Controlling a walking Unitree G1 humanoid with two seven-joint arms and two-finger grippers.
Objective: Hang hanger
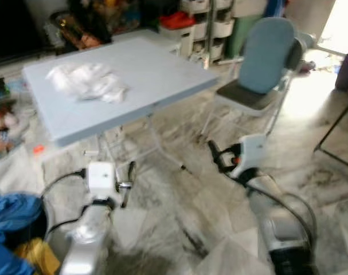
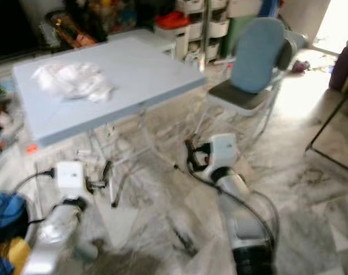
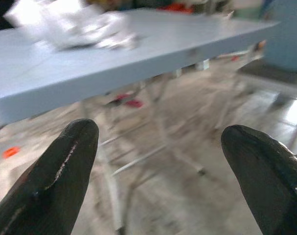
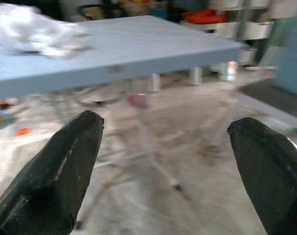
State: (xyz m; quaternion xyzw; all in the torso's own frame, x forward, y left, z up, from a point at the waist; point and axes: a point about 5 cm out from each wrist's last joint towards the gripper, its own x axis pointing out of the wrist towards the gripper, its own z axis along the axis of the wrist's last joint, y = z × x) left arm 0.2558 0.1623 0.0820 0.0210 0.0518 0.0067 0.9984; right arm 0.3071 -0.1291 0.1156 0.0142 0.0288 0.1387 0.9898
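Hanger: not made out; white garment (image 1: 88,81) heaped on light blue tabletop (image 1: 156,69), likely soft, light.
Left hand (image 3: 158,176): open, empty, low before tabletop edge.
Right hand (image 4: 163,171): open, empty.
Room: bare floor between tabletop legs and chair (image 1: 265,63).

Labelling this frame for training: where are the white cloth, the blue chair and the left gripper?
white cloth (image 1: 88,81): left eye view, middle of the heap.
blue chair (image 1: 267,54): left eye view, backrest.
left gripper (image 3: 160,171): left wrist view, between fingertips.
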